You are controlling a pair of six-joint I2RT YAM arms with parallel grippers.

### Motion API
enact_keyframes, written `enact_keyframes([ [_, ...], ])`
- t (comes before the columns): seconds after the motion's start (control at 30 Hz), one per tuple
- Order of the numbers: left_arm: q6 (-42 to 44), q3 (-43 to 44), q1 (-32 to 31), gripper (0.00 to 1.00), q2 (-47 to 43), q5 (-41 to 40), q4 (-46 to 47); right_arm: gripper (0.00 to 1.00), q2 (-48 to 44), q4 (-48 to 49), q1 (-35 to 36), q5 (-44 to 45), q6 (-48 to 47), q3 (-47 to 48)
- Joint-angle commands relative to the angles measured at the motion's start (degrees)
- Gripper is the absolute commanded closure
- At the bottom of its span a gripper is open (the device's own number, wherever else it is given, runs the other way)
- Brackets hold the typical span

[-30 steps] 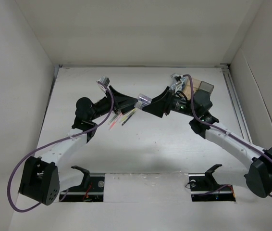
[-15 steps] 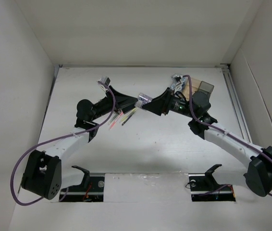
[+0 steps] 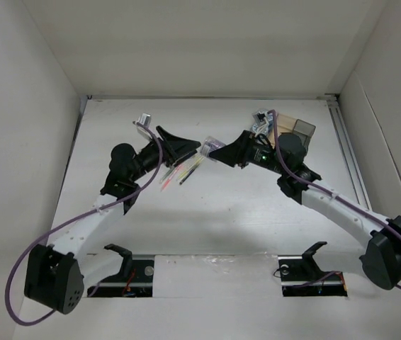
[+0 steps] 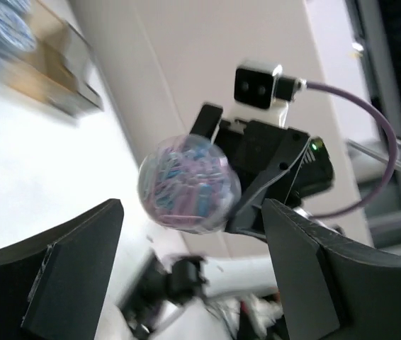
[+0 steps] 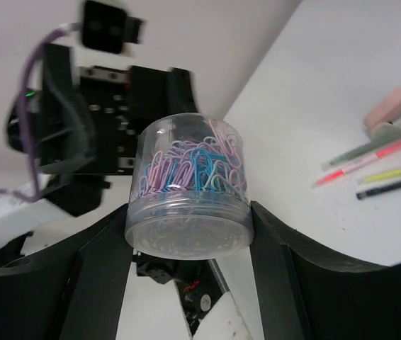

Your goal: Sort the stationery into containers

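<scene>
The right gripper (image 3: 212,146) is squeezing a small clear tub (image 5: 190,191) full of pink, blue and purple paper clips. Its two black fingers are pressing on the sides of the tub, one on each side. The tub is lying on its side in the grip, with one flat end facing the right wrist camera. It is hanging up above the white table (image 3: 222,219), in the middle between the two arms.

The left gripper (image 4: 193,205) is pointing at the tub from the other side. Its jaws are standing wide apart and are holding nothing. In the left wrist view the tub is showing in the gap between them, but I cannot tell if they are touching it.

A few thin pens (image 3: 181,172), yellow, pink and dark, are lying close together on the table just below the two grippers. A small pinkish block (image 5: 393,106) is resting beside them.

The joined little boxes (image 3: 296,129) are sitting at the far right of the table, behind the right arm and well apart from the pens
</scene>
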Motion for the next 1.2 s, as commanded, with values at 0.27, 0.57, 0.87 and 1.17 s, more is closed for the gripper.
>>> enact_keyframes([
  [0.27, 25.1, -0.3, -0.1, 0.18, -15.4, -23.7, -23.0, 0.47, 1.7, -25.5, -14.6, 12.7, -4.5, 12.1],
  [0.57, 29.9, -7.7, -0.1, 0.33, -12.6, -24.3, -19.3, 0.47, 18.3, -47.2, -23.4, 35.6, -7.2, 30.9],
  [0.87, 35.2, -9.1, -5.0, 0.36, -11.9, -30.5, -18.8, 0.46, 31.5, -58.0, -26.6, 42.4, -8.3, 46.7],
  [1.17, 36.5, -9.1, -6.5, 0.36, -12.5, -33.3, -20.3, 0.45, 39.4, -61.2, -29.1, 41.4, -8.3, 50.9],
])
